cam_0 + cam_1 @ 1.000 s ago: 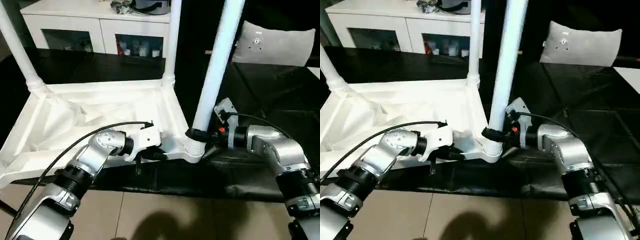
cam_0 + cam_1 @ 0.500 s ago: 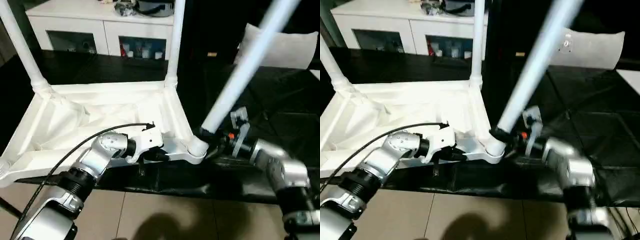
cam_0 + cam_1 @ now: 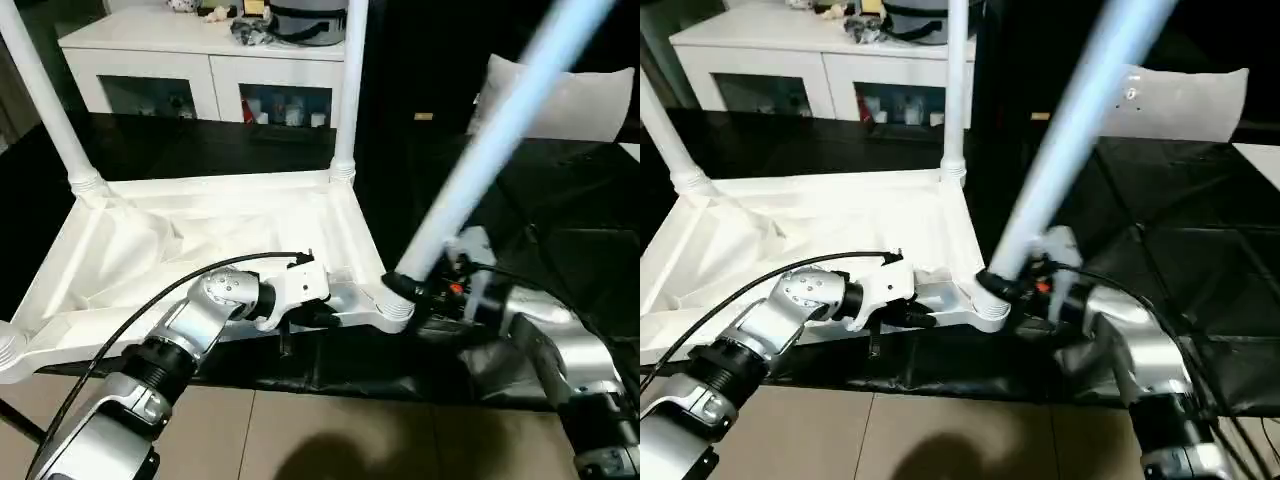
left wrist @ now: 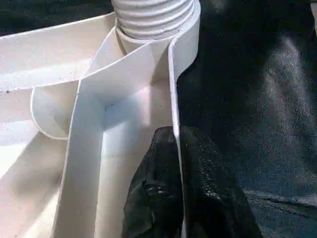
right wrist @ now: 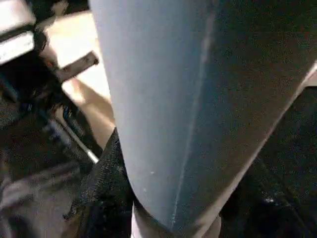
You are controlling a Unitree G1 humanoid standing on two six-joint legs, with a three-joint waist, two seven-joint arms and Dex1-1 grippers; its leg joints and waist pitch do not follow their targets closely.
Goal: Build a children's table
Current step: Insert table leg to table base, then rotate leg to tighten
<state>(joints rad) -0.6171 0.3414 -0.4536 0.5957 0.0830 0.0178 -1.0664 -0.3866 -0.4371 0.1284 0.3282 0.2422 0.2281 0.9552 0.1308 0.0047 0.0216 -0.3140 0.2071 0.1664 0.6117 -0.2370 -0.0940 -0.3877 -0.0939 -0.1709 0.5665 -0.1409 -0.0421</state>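
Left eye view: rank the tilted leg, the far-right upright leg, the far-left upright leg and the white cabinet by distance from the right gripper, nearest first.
1. Tilted leg, in the right gripper, near-right corner.
2. Far-right upright leg, at the tabletop's far edge.
3. Far-left upright leg, opposite corner.
4. White cabinet, behind everything.

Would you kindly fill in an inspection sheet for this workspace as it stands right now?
Surface: black sheet, creased, covering the work area.
Job's things: tabletop lies underside up; two far legs stand upright in their sockets; the near leg leans steeply away from the tabletop, its foot at the near corner socket.
Clutter: nothing seen on the sheet.
Grippers: left gripper is shut on the tabletop's near rim wall; right gripper is clamped round the leaning leg's base.
Cables: a black cable loops over the left forearm.
Surroundings: white cabinet with glass doors behind; pale cushion beyond the sheet.
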